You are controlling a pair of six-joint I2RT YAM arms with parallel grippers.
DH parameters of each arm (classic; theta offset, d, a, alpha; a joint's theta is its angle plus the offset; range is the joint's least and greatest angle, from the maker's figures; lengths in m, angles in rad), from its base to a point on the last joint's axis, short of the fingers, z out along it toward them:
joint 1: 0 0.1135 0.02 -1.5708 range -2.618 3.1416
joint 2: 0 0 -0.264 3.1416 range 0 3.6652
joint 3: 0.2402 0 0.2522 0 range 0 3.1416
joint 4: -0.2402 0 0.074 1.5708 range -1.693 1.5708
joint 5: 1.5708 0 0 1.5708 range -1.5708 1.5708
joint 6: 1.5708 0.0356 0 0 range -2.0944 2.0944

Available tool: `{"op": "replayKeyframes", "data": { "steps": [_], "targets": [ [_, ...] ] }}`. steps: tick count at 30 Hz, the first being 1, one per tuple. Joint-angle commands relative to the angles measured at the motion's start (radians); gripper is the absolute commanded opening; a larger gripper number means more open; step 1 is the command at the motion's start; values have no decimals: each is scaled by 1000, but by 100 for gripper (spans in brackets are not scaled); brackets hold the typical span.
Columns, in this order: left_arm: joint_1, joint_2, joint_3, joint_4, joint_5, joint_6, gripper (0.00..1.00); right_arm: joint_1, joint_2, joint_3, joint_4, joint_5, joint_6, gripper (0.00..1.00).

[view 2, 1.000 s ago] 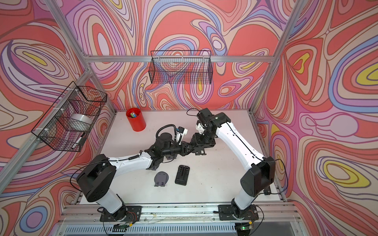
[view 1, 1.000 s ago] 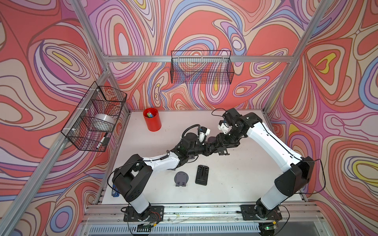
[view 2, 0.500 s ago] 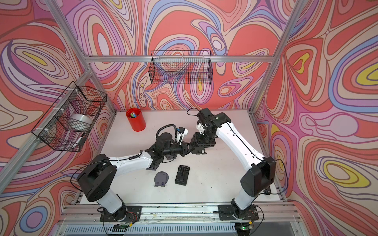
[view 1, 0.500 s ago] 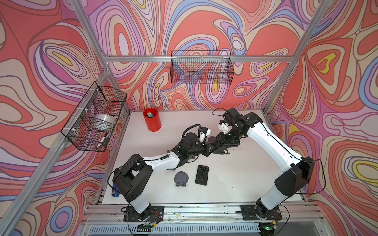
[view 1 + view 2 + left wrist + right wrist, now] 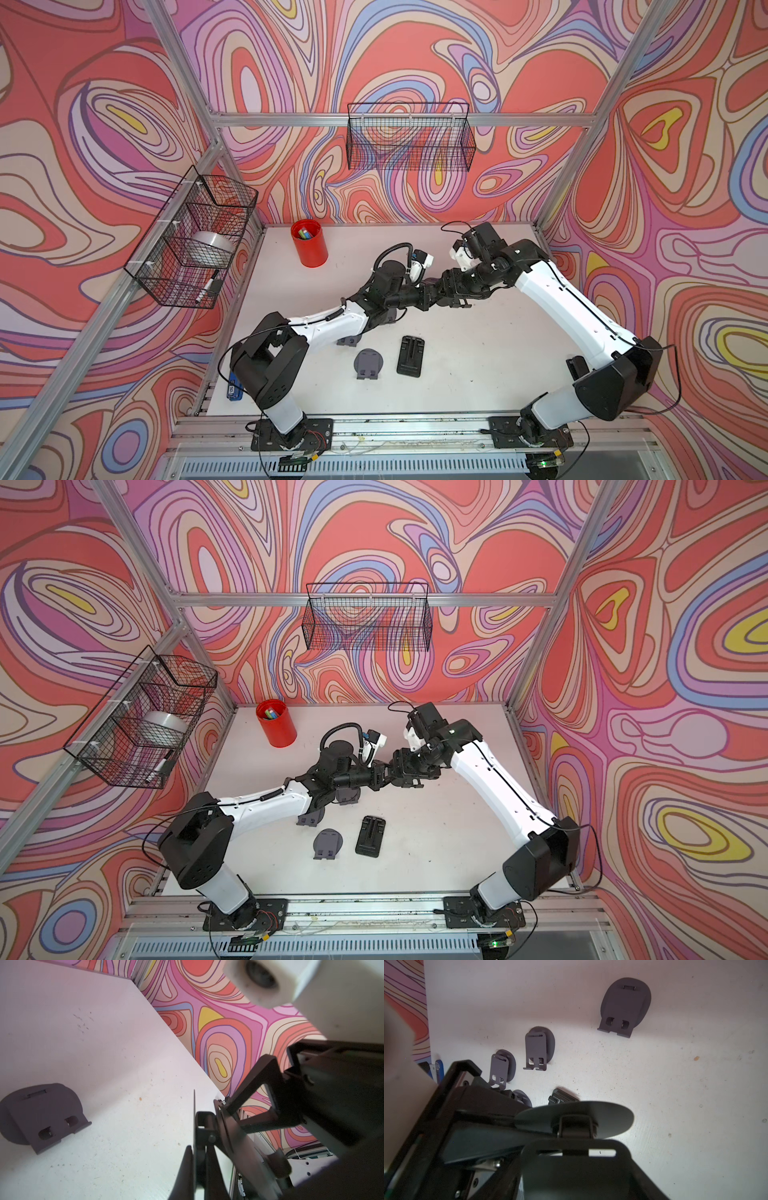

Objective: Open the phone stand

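1. My left pincer (image 5: 428, 293) had just clamped shut on the phone stand (image 5: 575, 1120), held aloft above the surface (image 5: 478, 353).
2. The right pincer (image 5: 444, 286) had widened; I couldn't tell whether it still gripped. A regrasp, I judged, with the unfolding unfinished.

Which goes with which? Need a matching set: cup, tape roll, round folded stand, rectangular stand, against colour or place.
Things:
1. cup
2. tape roll
3. round folded stand
4. rectangular stand

Colour or place:
a. black, flat on the table
b. in the side wire basket
c. red, at the table's back
d. grey, flat on the table

Pairs: 1-c, 2-b, 3-d, 4-a.
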Motion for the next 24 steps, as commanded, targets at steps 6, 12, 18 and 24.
{"op": "replayKeyframes", "data": {
  "steps": [6, 12, 18, 24],
  "targets": [
    [6, 17, 47, -7, 9, 30, 0, 12, -42, -7, 63, -2, 3, 95],
    [90, 34, -12, 124, 132, 36, 0, 6, -101, 21, 30, 56, 1, 94],
    [182, 13, -30, 114, 279, 109, 0, -58, -173, 5, 65, 30, -22, 51],
    [185, -10, 12, -17, 359, 278, 0, -171, -140, -81, 280, -269, -31, 38]
  ]
}}
